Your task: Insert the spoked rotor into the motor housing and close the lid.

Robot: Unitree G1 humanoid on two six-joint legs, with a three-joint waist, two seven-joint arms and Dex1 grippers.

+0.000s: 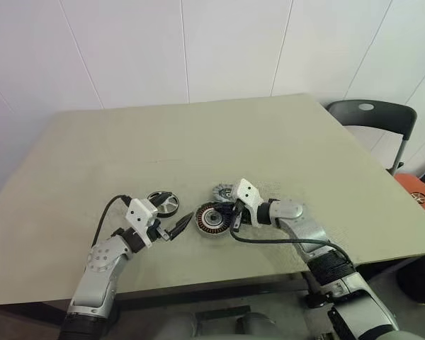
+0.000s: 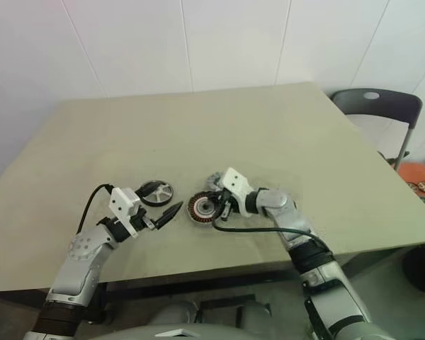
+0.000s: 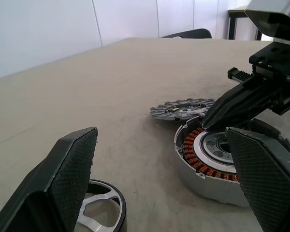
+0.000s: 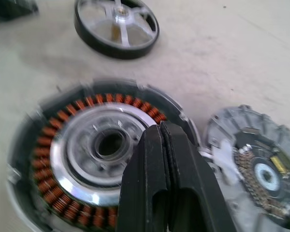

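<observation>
A: Where is the small flat grey metal lid?

B: Flat on the matte beige table (image 1: 198, 142), touching the round copper-wound motor housing (image 4: 99, 154) at its one o'clock. It looks stiff, thin and probably slippery; I'd pinch its rim.

A: The black-rimmed, silver-spoked rotor (image 1: 163, 203)?

B: At the housing's ten o'clock, apart.

A: Grippers?

B: Right gripper (image 4: 163, 140) clenched, empty, over the housing; left gripper (image 3: 164, 186) spread wide, holding nothing. White wall panels and a dark chair (image 1: 372, 117) stand beyond.

Beige table (image 1: 198, 142), white panelled wall (image 1: 198, 42), grey chair (image 1: 374, 113), possibly folding.
</observation>
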